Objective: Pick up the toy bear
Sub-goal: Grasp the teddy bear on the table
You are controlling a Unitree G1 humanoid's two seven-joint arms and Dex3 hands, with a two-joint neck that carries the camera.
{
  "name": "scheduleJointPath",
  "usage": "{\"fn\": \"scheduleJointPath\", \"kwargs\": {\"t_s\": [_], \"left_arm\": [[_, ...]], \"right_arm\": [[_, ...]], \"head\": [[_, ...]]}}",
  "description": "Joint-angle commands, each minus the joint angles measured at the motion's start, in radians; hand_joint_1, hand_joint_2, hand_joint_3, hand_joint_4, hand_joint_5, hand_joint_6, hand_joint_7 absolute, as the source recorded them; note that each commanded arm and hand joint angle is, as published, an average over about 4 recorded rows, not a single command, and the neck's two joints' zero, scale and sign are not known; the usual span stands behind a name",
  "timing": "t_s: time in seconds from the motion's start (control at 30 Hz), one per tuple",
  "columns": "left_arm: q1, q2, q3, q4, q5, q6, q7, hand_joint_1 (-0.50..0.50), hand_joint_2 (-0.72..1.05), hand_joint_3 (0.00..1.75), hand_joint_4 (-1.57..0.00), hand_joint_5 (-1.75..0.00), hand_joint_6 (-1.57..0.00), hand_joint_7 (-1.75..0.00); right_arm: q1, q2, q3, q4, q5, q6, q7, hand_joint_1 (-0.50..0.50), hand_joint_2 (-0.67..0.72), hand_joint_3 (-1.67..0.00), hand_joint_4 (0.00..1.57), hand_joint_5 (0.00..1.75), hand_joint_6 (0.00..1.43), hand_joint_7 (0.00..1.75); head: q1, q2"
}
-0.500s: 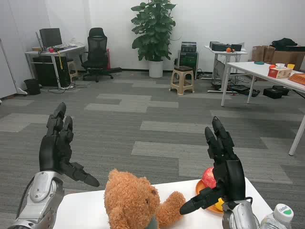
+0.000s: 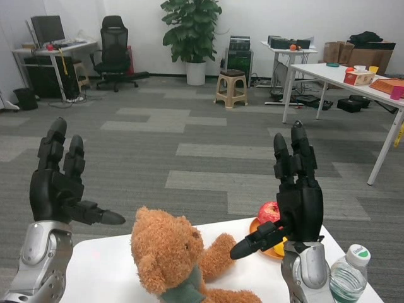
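— What sort of place is this?
— An open office or lab. Grey carpet tiles (image 2: 208, 151) cover a wide floor, with white walls behind
— What else points to it?
— A desk (image 2: 47, 47) at the far left carries a monitor (image 2: 47, 28), with a black office chair (image 2: 113, 44) beside it. White tables (image 2: 341, 72) on the right hold boxes and equipment
— Anything more?
— A big potted plant (image 2: 192, 31) by the wall, and a plastic stool (image 2: 230, 88) near it

Toy bear (image 2: 167, 255) on the table (image 2: 107, 271) — plate (image 2: 268, 249) right, bottle (image 2: 348, 274) beyond.
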Motion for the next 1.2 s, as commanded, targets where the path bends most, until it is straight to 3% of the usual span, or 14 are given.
{"fn": "scheduleJointPath", "kwargs": {"t_s": [0.03,0.3,0.47,0.63,0.8,0.93,1.2], "left_arm": [[0.014,0.016,0.002,-0.013,0.001,-0.009,-0.001,-0.50,-0.26,0.07,0.00,0.00,0.00,-0.21],[0.029,0.018,0.009,-0.016,0.000,-0.009,-0.001,-0.50,-0.26,0.07,0.00,0.00,0.00,-0.21],[0.036,0.021,0.010,-0.010,-0.004,-0.008,-0.001,-0.50,-0.28,0.09,0.00,0.00,0.00,-0.21],[0.053,0.036,0.009,-0.007,-0.015,0.000,-0.009,-0.50,-0.28,0.09,0.00,0.00,0.00,-0.21],[0.059,0.050,0.002,-0.003,-0.036,0.044,-0.057,-0.50,-0.28,0.09,0.00,0.00,0.00,-0.21],[0.064,0.075,-0.019,0.007,-0.053,0.107,-0.128,-0.50,-0.28,0.07,0.00,0.00,0.00,-0.21],[0.065,0.117,-0.058,0.030,-0.110,0.206,-0.232,-0.50,-0.28,0.09,0.00,0.00,0.00,-0.21]], "right_arm": [[0.006,0.004,-0.002,-0.009,0.001,-0.004,-0.007,-0.38,0.47,0.00,0.00,0.00,0.00,0.00],[0.006,0.002,0.001,-0.012,0.002,-0.002,-0.008,-0.38,0.44,0.00,0.00,0.00,0.00,0.00],[0.006,-0.004,0.003,-0.007,0.003,0.004,-0.008,-0.38,0.41,0.00,0.00,0.00,0.00,0.00],[0.012,-0.035,0.008,0.001,0.005,0.029,-0.008,-0.38,0.39,0.00,0.00,0.00,0.00,0.00],[0.019,-0.053,0.006,0.007,0.010,0.051,-0.008,-0.38,0.34,0.00,0.00,0.00,0.00,0.00],[0.037,-0.086,0.023,0.004,0.026,0.100,-0.009,-0.38,0.27,0.00,0.00,0.00,0.00,0.00],[0.051,-0.122,0.050,-0.039,0.059,0.174,-0.011,-0.38,0.01,0.00,0.00,0.00,0.00,0.00]], "head": [[0.002,-0.002],[0.003,-0.053],[-0.020,-0.199],[-0.051,-0.352],[-0.080,-0.455],[-0.110,-0.504],[-0.143,-0.534]]}}
